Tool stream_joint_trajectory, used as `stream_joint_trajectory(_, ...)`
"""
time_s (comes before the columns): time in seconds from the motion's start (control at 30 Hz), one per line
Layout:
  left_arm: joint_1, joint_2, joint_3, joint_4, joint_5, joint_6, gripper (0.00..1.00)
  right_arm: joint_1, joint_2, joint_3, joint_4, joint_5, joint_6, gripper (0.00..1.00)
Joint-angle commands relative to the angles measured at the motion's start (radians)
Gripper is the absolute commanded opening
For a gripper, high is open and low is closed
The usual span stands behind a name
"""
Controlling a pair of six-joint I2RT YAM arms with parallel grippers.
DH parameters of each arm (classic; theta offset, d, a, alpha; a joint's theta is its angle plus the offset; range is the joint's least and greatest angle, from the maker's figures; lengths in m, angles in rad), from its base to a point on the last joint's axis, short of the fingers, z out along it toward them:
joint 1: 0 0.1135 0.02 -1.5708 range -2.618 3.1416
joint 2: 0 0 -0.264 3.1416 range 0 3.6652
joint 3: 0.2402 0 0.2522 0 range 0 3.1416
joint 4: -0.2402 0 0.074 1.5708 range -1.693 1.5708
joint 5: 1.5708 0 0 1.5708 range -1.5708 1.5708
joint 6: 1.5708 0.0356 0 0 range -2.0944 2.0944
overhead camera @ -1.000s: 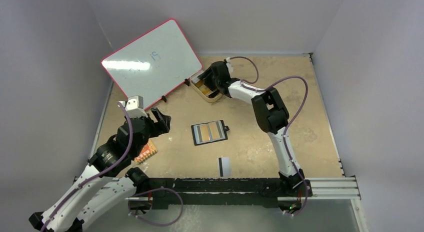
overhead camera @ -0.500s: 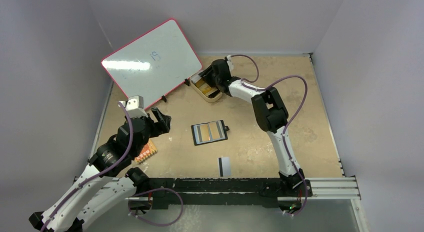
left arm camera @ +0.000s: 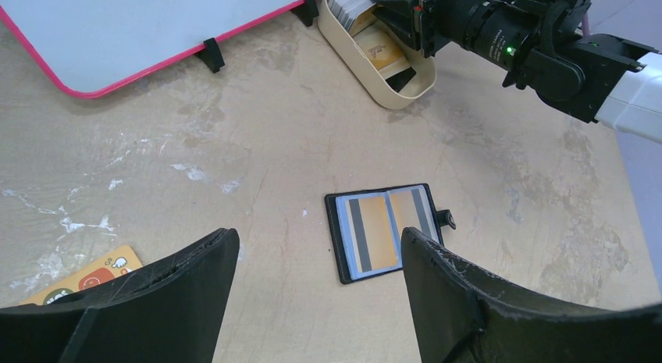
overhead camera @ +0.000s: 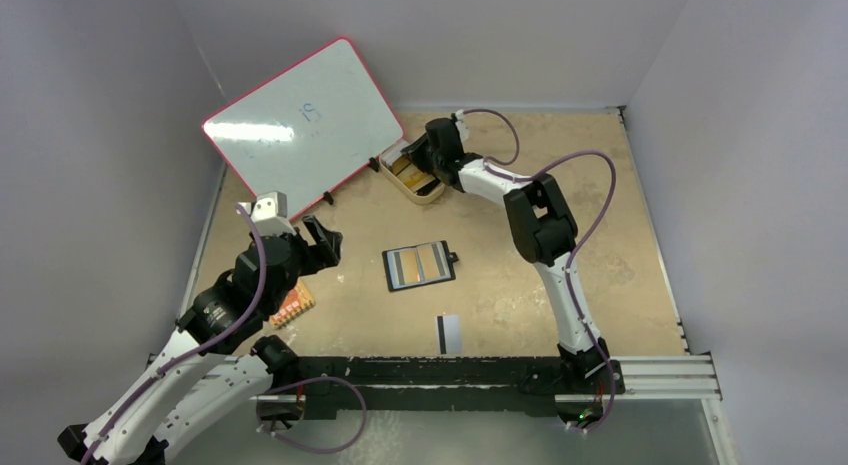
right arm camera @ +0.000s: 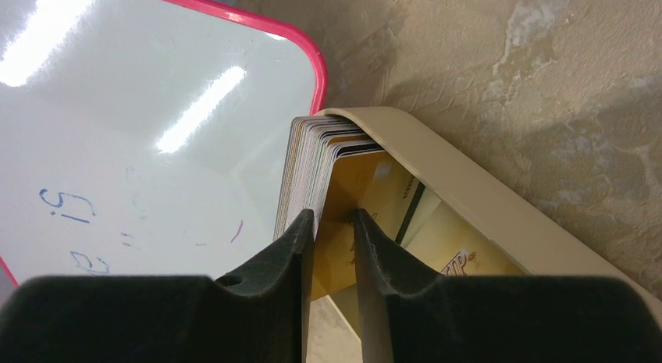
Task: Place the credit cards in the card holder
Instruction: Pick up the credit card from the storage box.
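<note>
From above, the table (overhead camera: 600,235) is a mottled tan sheet, scuffed pale in patches. A whiteboard (overhead camera: 305,120) with a pink rim leans at the far left. Just beside its lower corner sits a tan oval tray (overhead camera: 430,198), and the right hand (overhead camera: 412,163) reaches into it, hiding much of its inside. The card holder (overhead camera: 420,266) lies open and flat mid-table, black-edged with grey and gold bands inside. A pale striped card (overhead camera: 449,332) lies alone nearer the arm bases. The left hand (overhead camera: 325,240) hangs wide open and empty over the left side, near a small orange board (overhead camera: 295,307). In the left wrist view, its two black fingers (left arm camera: 156,300) spread far apart, and the card holder shows on the table between them, snap tab on its right edge. Black clip feet prop the whiteboard, and the smooth-walled tray lies beyond. In the right wrist view, a stack of cards (right arm camera: 308,156) stands on edge at the tray's end nearest the whiteboard, thin edges fanned. A glossy gold card (right arm camera: 367,183) shows behind it. The right hand's dark fingers (right arm camera: 273,285) stand a narrow gap apart, one tip against the stack. I cannot tell whether they pinch a card.
</note>
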Motion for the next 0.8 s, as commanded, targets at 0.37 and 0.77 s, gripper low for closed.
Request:
stream_joint_trajectory(0.37, 0.001, -0.003, -0.010, 0.037, 0.000, 0.014, 0.76, 0.006, -0.171, -0.119, 0.038, 0.082, 0.063, 0.09)
stream_joint_trajectory(0.77, 0.001, 0.002, -0.010, 0.026, -0.003, -0.003, 0.75, 0.025, -0.309, -0.254, -0.014, -0.010, -0.049, 0.00)
